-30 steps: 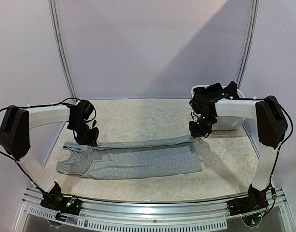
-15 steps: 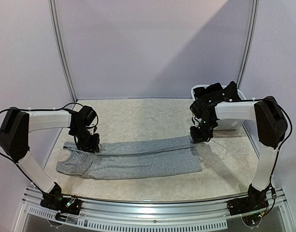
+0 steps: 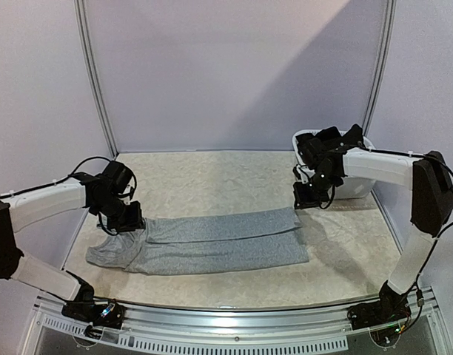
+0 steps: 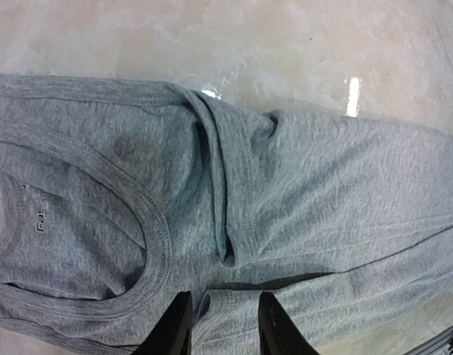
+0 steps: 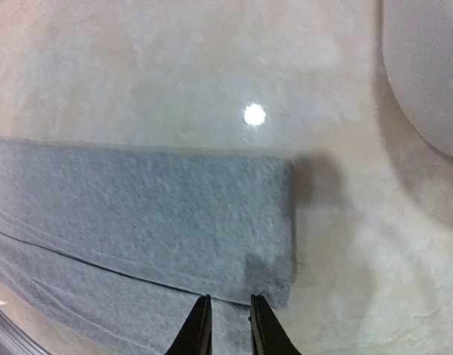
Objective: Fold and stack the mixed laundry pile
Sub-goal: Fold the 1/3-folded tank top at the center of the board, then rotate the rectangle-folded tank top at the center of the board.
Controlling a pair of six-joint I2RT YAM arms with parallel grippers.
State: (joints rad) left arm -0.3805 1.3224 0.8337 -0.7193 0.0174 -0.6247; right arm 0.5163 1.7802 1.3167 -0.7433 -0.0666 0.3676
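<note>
Tools slightly parted, empty: left tool over grey top armhole, right tool over its hem; best pinch both layers squarely.

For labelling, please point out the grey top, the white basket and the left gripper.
grey top [image 3: 226, 248], top external view, middle of its folded body.
white basket [image 5: 426, 66], right wrist view, its outer wall.
left gripper [image 4: 224, 307], left wrist view, gap between fingertips.
</note>
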